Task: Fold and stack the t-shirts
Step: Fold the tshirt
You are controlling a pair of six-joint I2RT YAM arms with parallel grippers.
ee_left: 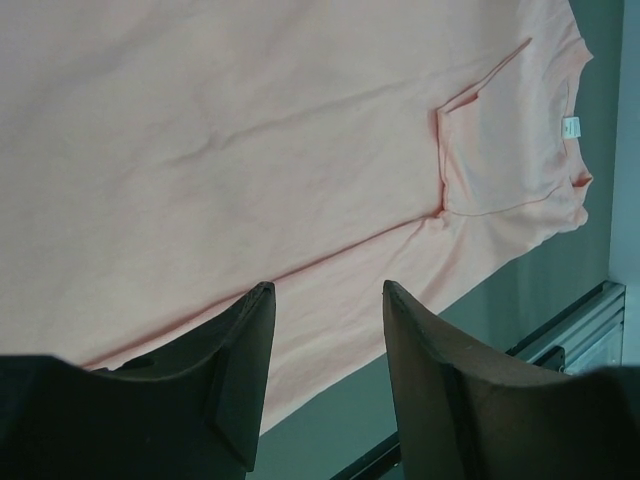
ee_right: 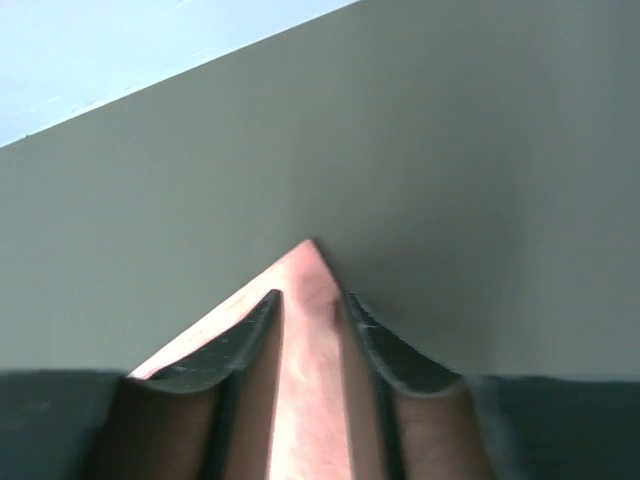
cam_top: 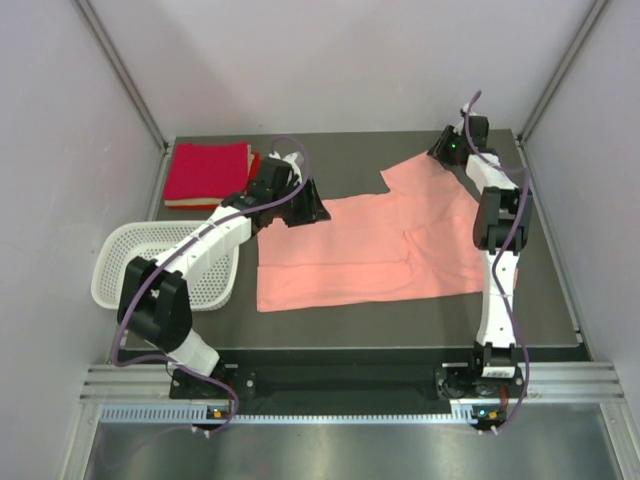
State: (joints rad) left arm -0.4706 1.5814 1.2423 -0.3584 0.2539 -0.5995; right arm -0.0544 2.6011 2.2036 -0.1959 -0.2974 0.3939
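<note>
Since the salmon-pink t-shirt point(cam_top: 350, 250), flat on the worktop point(cam_top: 400, 320) beside the basket point(cam_top: 120, 250), is light, limp cloth (it will sag), corners grip best: right end effector point(ee_right: 308, 295) pinches the one nearest the back wall, left end effector point(ee_left: 326, 287) hangs spread.

The left arm point(cam_top: 200, 245) and right arm point(cam_top: 497, 290) wear white shells broken by chunky black joints — each trailed by a looping purple cable point(cam_top: 288, 139). A green light point(cam_top: 452, 150) glows on the right wrist. The left gripper point(ee_left: 326, 290) has dark, matte, wedge-shaped fingers point(ee_left: 240, 380).
</note>
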